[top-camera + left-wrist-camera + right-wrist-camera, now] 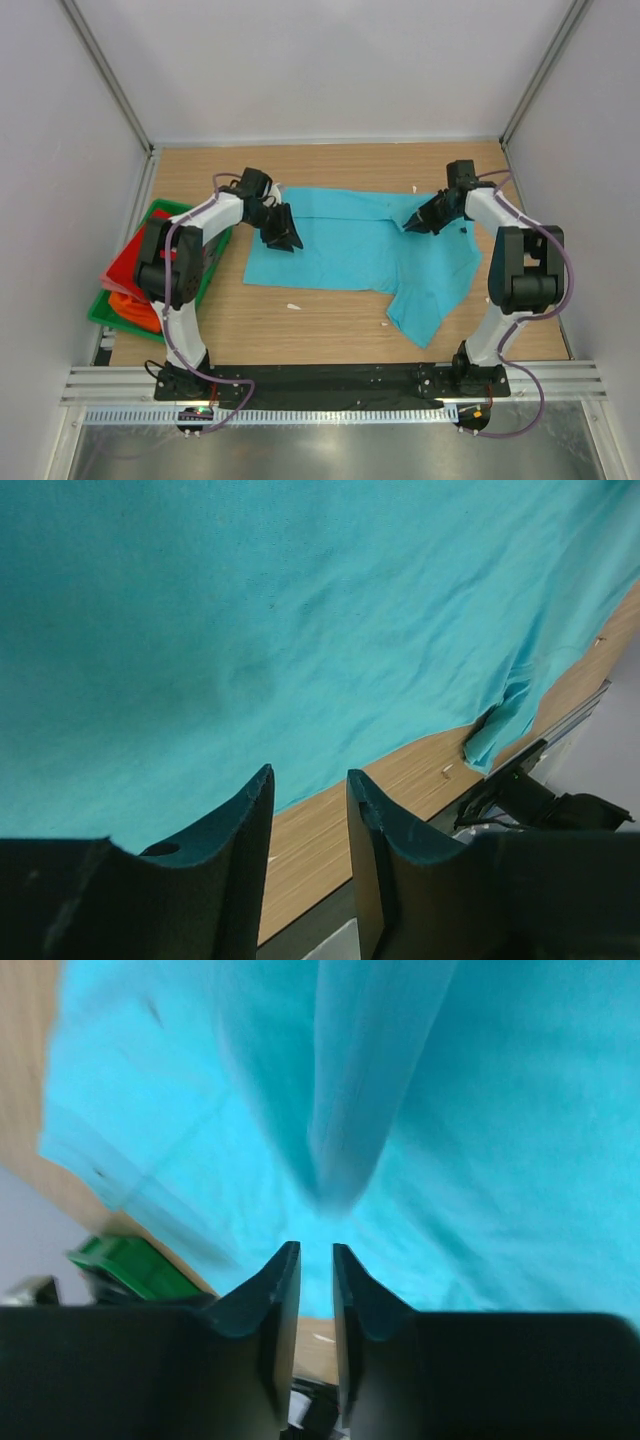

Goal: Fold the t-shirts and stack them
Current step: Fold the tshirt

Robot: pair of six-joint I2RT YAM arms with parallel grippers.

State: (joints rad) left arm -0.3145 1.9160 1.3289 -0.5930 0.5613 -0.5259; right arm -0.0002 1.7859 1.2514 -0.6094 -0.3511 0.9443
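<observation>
A turquoise t-shirt (340,250) lies spread across the middle of the table, one sleeve reaching toward the near right. My left gripper (283,232) hovers at its left edge. In the left wrist view this gripper (308,780) is open, with only bare wood between the jaws and the shirt (300,610) filling the view beyond. My right gripper (412,222) hangs over the shirt's upper right part. Seen from its wrist, the right gripper (315,1250) is narrowly open and holds nothing, above blurred turquoise cloth (500,1160) with a pale raised fold. A red t-shirt (135,255) and an orange t-shirt (135,308) lie in the tray.
A green plastic tray (170,208) stands at the table's left edge, also seen as a green corner (130,1265) from the right wrist. Small white scraps (293,306) lie on the wood near the shirt's front edge. Grey walls close in the left, back and right sides.
</observation>
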